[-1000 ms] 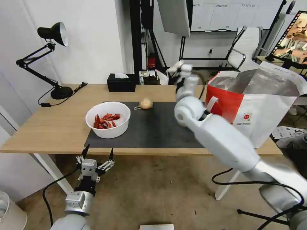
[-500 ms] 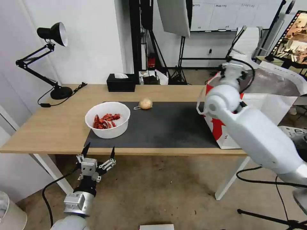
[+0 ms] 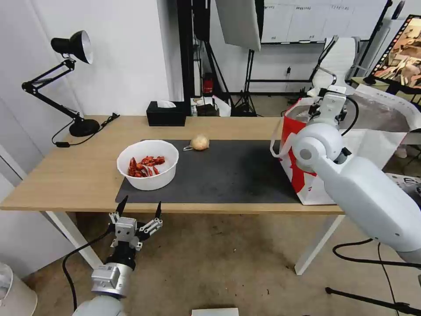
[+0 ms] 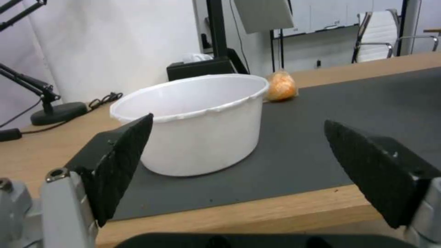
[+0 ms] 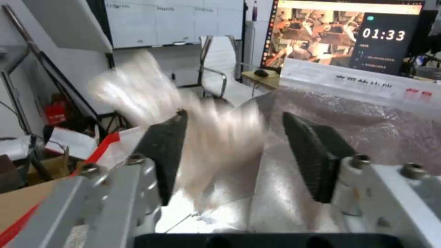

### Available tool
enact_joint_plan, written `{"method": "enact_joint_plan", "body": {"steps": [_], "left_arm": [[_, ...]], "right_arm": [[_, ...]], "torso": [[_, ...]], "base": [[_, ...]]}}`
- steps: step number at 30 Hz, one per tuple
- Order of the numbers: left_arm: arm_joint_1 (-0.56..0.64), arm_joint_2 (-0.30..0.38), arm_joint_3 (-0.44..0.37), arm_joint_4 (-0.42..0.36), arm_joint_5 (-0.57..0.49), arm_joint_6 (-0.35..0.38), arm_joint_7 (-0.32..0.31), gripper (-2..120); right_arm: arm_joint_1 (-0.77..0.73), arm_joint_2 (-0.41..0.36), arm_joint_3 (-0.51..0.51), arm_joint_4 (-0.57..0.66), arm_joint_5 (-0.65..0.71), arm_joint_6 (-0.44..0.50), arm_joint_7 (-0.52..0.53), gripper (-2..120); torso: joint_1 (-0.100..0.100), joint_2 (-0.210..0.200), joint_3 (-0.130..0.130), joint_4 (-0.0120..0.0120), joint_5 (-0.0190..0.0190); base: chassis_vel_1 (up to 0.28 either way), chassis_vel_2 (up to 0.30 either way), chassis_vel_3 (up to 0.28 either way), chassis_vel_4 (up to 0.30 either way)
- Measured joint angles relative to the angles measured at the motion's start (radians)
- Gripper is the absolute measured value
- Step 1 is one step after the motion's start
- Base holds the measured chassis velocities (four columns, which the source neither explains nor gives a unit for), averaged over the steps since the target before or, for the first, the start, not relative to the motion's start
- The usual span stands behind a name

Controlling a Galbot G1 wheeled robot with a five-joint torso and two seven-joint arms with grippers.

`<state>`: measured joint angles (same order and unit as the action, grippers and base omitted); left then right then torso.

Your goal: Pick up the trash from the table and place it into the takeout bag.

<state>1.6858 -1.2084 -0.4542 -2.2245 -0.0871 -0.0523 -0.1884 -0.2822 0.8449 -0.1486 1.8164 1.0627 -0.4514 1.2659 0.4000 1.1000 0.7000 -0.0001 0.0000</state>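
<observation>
- The left claw hangs with jaws spread wide and empty, just short of the near edge of the table.
- Just beyond it sits the bowl, on the mat's near-left corner. It looks like thin, stiff plastic, light, with loose shells inside that would spill if tipped; I would pinch the rim and keep it level.
- Farther beyond the bowl lies the lump, at the mat's far edge. It looks soft and light; a grip across its middle should do.
- The right claw hangs over the bag's open mouth, jaws apart, with a blurred pale thing between them that I cannot identify.
</observation>
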Motion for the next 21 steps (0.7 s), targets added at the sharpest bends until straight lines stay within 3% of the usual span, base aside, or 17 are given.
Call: {"method": "enact_joint_plan", "body": {"steps": [3,8,11,12,14,15,17,18,20,21], "left_arm": [[0.006,-0.002,0.002,-0.006,0.003,0.000,0.001,100],[0.010,0.000,0.001,-0.012,0.004,0.001,0.001,100],[0.014,0.002,0.001,-0.022,0.004,0.001,0.001,100],[0.014,0.002,0.001,-0.022,0.004,0.001,0.001,100],[0.014,0.003,0.002,-0.032,0.003,0.001,0.002,100],[0.014,0.003,0.002,-0.032,0.003,0.001,0.002,100],[0.013,0.005,0.002,-0.043,0.002,0.002,0.002,100],[0.013,0.005,0.002,-0.043,0.002,0.002,0.002,100],[0.012,0.005,0.001,-0.052,0.002,0.002,0.002,100],[0.012,0.005,0.001,-0.052,0.002,0.002,0.002,100]], "right_arm": [[-0.008,-0.016,0.005,0.018,0.010,0.001,-0.011,74],[-0.032,-0.035,0.024,0.047,0.016,0.022,-0.057,88],[-0.086,-0.075,0.061,0.120,0.008,0.137,-0.260,99],[-0.086,-0.075,0.061,0.120,0.008,0.137,-0.260,99],[-0.156,-0.116,0.104,0.185,-0.012,0.229,-0.465,100],[-0.156,-0.116,0.104,0.185,-0.012,0.229,-0.465,100],[-0.264,-0.167,0.172,0.249,-0.014,0.332,-0.682,100],[-0.264,-0.167,0.172,0.249,-0.014,0.332,-0.682,100],[-0.385,-0.212,0.239,0.305,-0.016,0.385,-0.813,100],[-0.385,-0.212,0.239,0.305,-0.016,0.385,-0.813,100]], "torso": [[0.000,0.000,0.000,0.0001,-0.0001],[0.000,0.000,0.000,0.0001,0.0000],[0.000,0.000,0.000,0.0003,0.0000],[0.000,0.000,0.000,0.0003,0.0000],[0.000,0.000,0.000,0.0002,0.0000],[0.000,0.000,0.000,0.0002,0.0000],[0.000,0.000,0.000,0.0002,-0.0002],[0.000,0.000,0.000,0.0002,-0.0002],[0.000,0.000,0.000,-0.0002,0.0006],[0.000,0.000,0.000,-0.0002,0.0006]], "base": [[0.000,0.000,0.000,0.000],[0.000,0.000,0.000,0.000],[0.000,0.000,0.000,0.000],[0.000,0.000,0.000,0.000],[0.000,0.000,0.000,0.000],[0.000,0.000,0.000,0.000],[0.000,0.000,0.000,0.000],[0.000,0.000,0.000,0.000],[0.000,0.000,0.000,0.000],[0.000,0.000,0.000,0.000]]}}
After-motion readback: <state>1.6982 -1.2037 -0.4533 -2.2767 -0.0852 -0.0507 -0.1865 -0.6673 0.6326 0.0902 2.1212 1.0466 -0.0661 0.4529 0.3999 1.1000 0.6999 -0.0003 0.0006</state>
